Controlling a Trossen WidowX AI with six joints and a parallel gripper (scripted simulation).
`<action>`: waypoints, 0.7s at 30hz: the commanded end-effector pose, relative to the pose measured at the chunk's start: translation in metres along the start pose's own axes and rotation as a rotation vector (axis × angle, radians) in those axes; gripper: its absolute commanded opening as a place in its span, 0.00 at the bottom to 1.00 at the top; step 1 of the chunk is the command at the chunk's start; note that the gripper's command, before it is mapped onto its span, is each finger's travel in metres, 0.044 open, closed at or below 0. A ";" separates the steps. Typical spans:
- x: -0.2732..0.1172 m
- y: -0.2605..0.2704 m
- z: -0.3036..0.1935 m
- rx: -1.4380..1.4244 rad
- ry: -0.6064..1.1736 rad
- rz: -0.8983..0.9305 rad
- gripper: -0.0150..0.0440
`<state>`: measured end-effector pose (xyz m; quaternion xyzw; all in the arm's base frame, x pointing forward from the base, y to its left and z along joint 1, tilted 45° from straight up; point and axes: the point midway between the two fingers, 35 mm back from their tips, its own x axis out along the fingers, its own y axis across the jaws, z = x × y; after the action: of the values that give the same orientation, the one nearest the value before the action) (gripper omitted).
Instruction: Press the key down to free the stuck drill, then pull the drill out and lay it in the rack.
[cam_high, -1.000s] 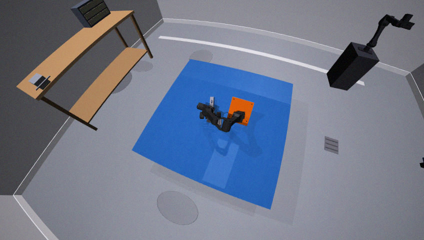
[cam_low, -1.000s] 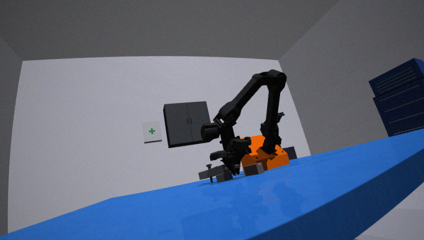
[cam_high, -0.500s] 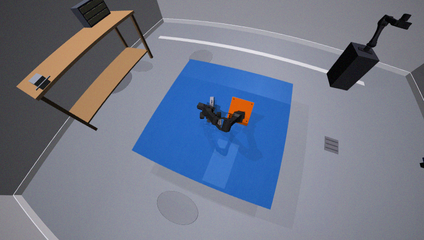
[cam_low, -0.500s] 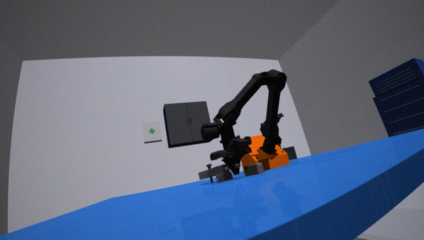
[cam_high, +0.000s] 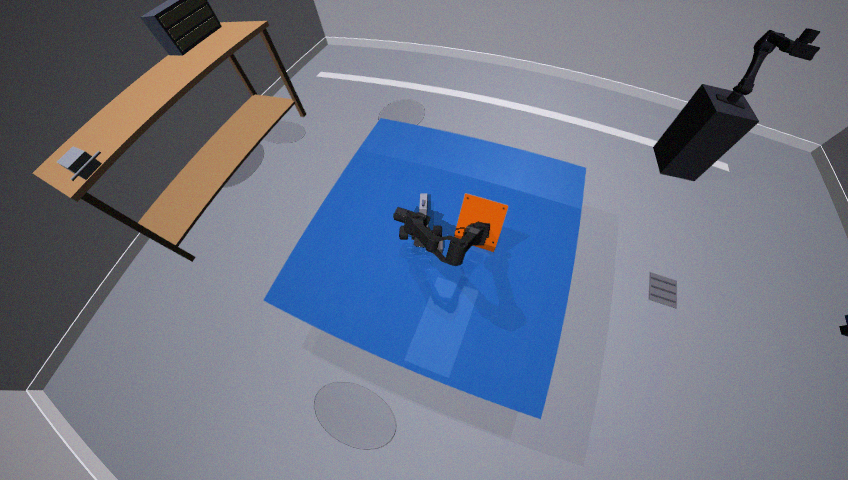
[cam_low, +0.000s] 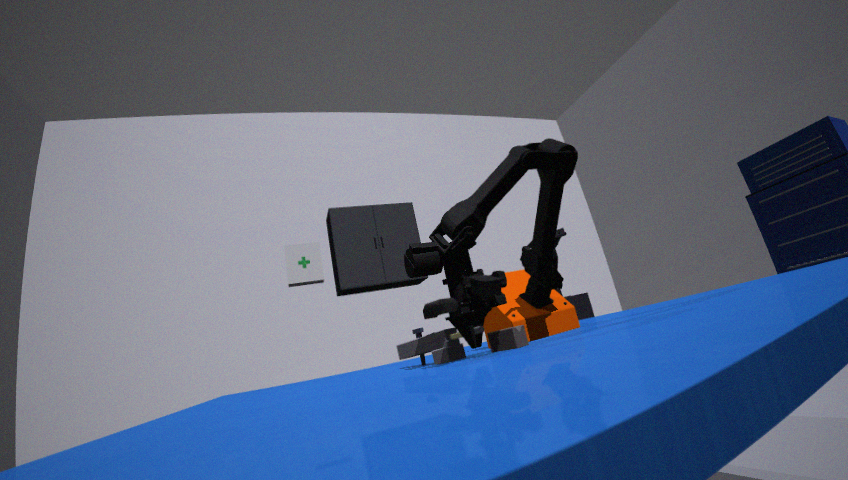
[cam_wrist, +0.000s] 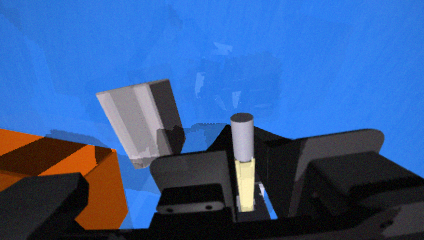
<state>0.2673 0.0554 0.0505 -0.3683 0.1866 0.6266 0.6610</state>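
Note:
The drill, a thin grey cylinder with a pale yellow part (cam_low: 456, 336) (cam_wrist: 242, 137), sits in front of the fingers of my gripper (cam_low: 474, 340) (cam_wrist: 235, 128). My gripper is low over the mat and shut on nothing, beside the drill. The drill's yellow end is at a small grey holder block (cam_low: 449, 353), mostly hidden in the wrist view. A grey bar (cam_low: 409, 349) adjoins the block, with the dark T-shaped key (cam_low: 417, 330) standing through it. The rack, a grey grooved block (cam_low: 509, 338) (cam_wrist: 125, 115), stands to the left in the wrist view. Whether the drill is loose in the holder cannot be seen.
The orange base (cam_high: 484, 208) (cam_low: 562, 315) (cam_wrist: 102, 200) of my arm is close beside the rack. A blue mat (cam_high: 357, 267) (cam_low: 297, 428) (cam_wrist: 320, 60) lies under everything. A wooden workbench (cam_high: 142, 101) and a black pedestal with another arm (cam_high: 702, 136) stand farther off.

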 end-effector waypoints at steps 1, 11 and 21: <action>0.000 0.001 0.006 0.005 -0.002 0.000 0.25; -0.001 0.002 0.023 0.005 -0.002 0.000 0.25; -0.002 0.002 0.036 0.005 -0.003 0.000 0.25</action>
<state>0.2595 0.0765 0.0721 -0.3680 0.1852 0.6266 0.6616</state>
